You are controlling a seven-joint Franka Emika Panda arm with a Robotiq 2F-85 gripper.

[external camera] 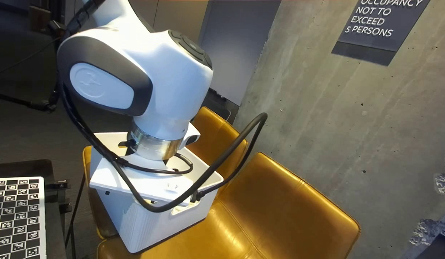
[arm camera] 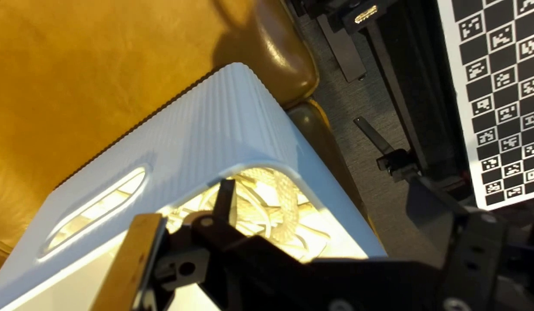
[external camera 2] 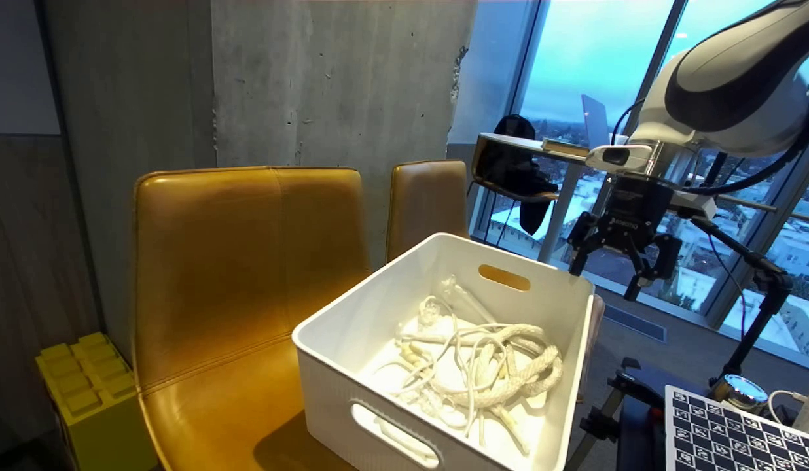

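Gray wall (external camera 2: 339, 85) behind; bin (external camera 2: 336, 392) on chair (external camera 2: 247, 242). Claw (external camera 2: 605, 279) spread wide, holding nothing, near bin's corner. Rope (external camera 2: 529, 376) lies lower, inside bin, curled in loops.

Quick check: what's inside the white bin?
The bin holds a thick braided rope, tangled thin cords and what looks like clear plastic. Anything lying beneath them is covered.
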